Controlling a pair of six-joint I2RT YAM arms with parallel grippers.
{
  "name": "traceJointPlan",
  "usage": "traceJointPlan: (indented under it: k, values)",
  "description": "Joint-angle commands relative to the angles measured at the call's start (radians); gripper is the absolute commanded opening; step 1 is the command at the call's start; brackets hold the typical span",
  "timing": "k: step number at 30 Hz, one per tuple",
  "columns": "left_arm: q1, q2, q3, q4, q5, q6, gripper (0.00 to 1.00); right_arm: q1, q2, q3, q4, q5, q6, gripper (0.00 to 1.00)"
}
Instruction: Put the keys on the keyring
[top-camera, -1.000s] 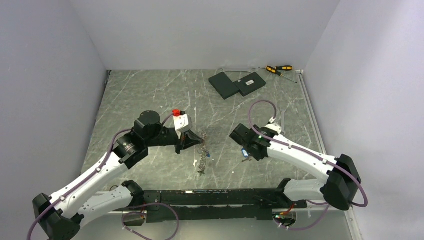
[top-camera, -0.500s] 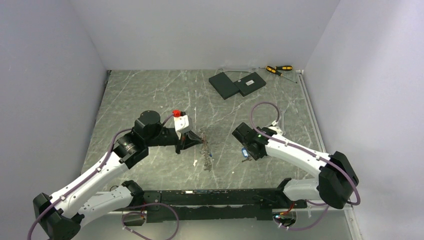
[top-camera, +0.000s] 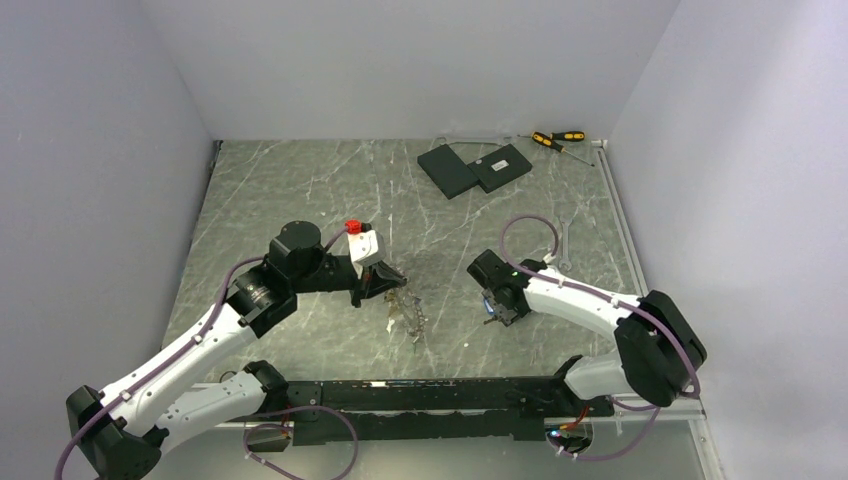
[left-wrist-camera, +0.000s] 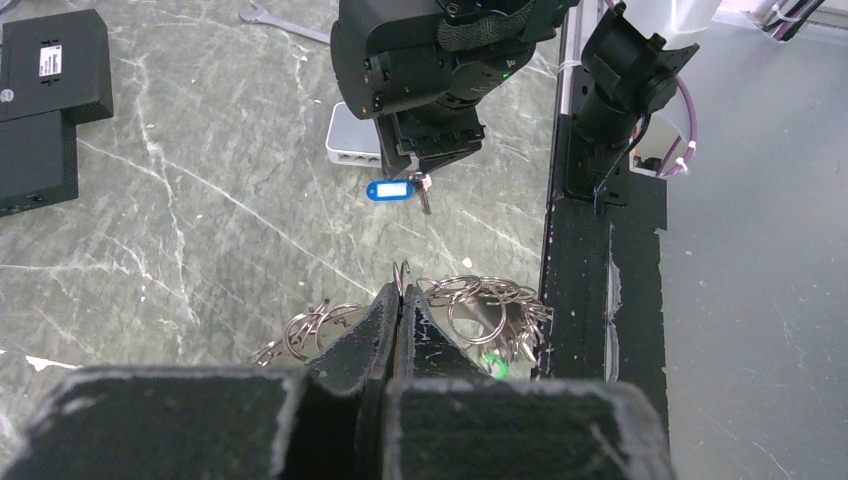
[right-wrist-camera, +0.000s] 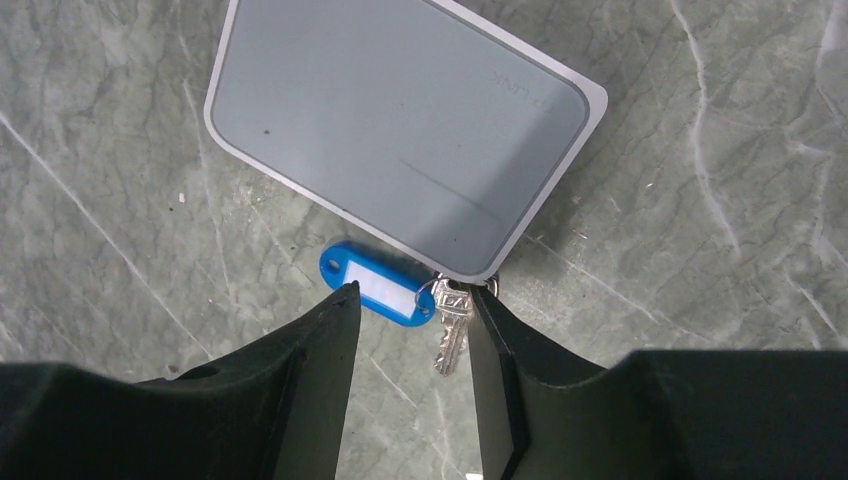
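The blue-tagged key (right-wrist-camera: 378, 285) lies crosswise at mid-frame between the parted jaws of the right gripper (right-wrist-camera: 414, 293), tag left, blade lower right, while the left gripper (left-wrist-camera: 400, 305) pinches the keyring (left-wrist-camera: 468, 298) shut.

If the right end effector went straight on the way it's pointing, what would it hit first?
The right end effector would likely meet the blue-tagged key lying between its open jaws, then the table beneath; depth is unclear.
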Motion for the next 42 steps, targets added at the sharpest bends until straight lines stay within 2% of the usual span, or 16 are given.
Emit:
traceJointPlan:
  k: [1, 7, 11, 19, 25, 28, 33, 38, 42]
  values:
    - [-0.003, -0.001, 0.017, 0.05, 0.001, 0.018, 0.0, -0.013, 0.009, -0.01, 0.039, -0.018, 0.01, 0.46]
    - [-0.004, -0.001, 0.015, 0.049, -0.007, 0.022, 0.0, -0.032, 0.021, -0.032, 0.053, -0.006, 0.005, 0.43]
    - [-0.005, 0.002, 0.017, 0.045, -0.009, 0.024, 0.0, -0.039, 0.024, -0.041, 0.049, 0.004, 0.002, 0.35]
    - [-0.005, -0.003, 0.018, 0.041, -0.013, 0.028, 0.0, -0.042, 0.087, -0.006, 0.042, -0.009, -0.042, 0.29]
    - [-0.004, -0.004, 0.02, 0.038, -0.013, 0.03, 0.0, -0.043, 0.11, 0.004, 0.072, -0.029, -0.102, 0.11]
    - [-0.004, -0.006, 0.019, 0.038, -0.015, 0.032, 0.0, -0.043, 0.112, 0.015, 0.082, -0.033, -0.143, 0.07]
    - [-0.004, -0.006, 0.02, 0.036, -0.017, 0.035, 0.0, -0.029, 0.126, 0.049, 0.161, -0.057, -0.307, 0.0]
    - [-0.005, -0.003, 0.017, 0.039, -0.025, 0.038, 0.0, 0.04, 0.155, 0.099, 0.336, -0.088, -0.65, 0.0]
    - [-0.005, -0.009, 0.02, 0.034, -0.024, 0.041, 0.0, 0.133, 0.152, 0.14, 0.373, -0.06, -0.879, 0.0]
